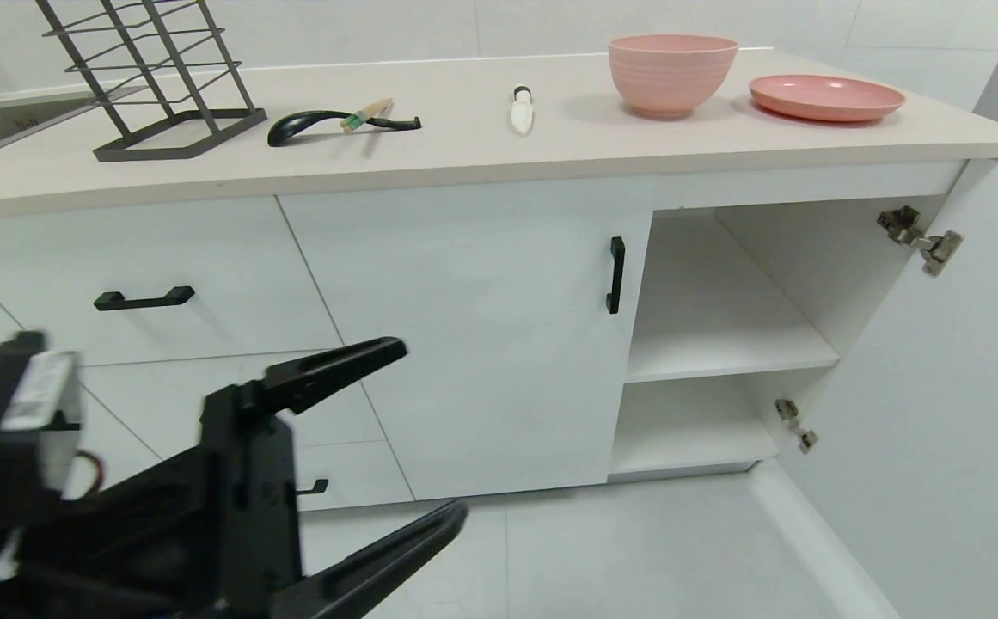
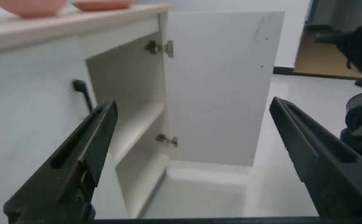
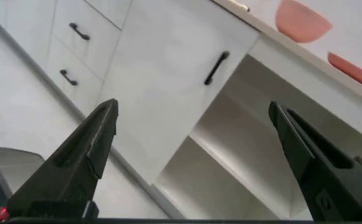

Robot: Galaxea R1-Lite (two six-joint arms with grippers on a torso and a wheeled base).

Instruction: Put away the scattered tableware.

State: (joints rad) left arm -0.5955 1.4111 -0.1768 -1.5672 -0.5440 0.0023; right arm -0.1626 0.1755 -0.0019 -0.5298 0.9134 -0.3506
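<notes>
On the pale countertop (image 1: 464, 159) the tableware lay scattered. A pink bowl (image 1: 672, 73) stood upright near the back edge, with a pink plate (image 1: 825, 96) just beside it toward the robot's right. A small white utensil (image 1: 522, 110) lay apart from them nearer the middle. A black spoon (image 1: 309, 125) rested close to the foot of a black wire rack (image 1: 155, 77), and a short wooden-handled utensil (image 1: 368, 113) lay across its handle; its kind could not be told.

Below the bowl and plate, the cabinet door (image 1: 963, 387) stood swung open, baring two white shelves (image 1: 722, 344).

The left gripper (image 1: 434, 430) hung low in front of the drawers with its jaws spread wide and nothing between them. The right gripper (image 3: 193, 106) was likewise spread wide and empty, facing the cabinet fronts from below.

Both the bowl and the plate looked like light, rigid plastic or wheat-straw ware, smooth and probably a little slippery. The bowl would likely be best pinched across its rim wall, one finger inside and one outside. The plate sat flat, so its raised lip seemed the only purchase. The spoon and the slim utensils looked stiff and very light, and would best be taken across mid-handle. They might skid or roll if nudged first.
</notes>
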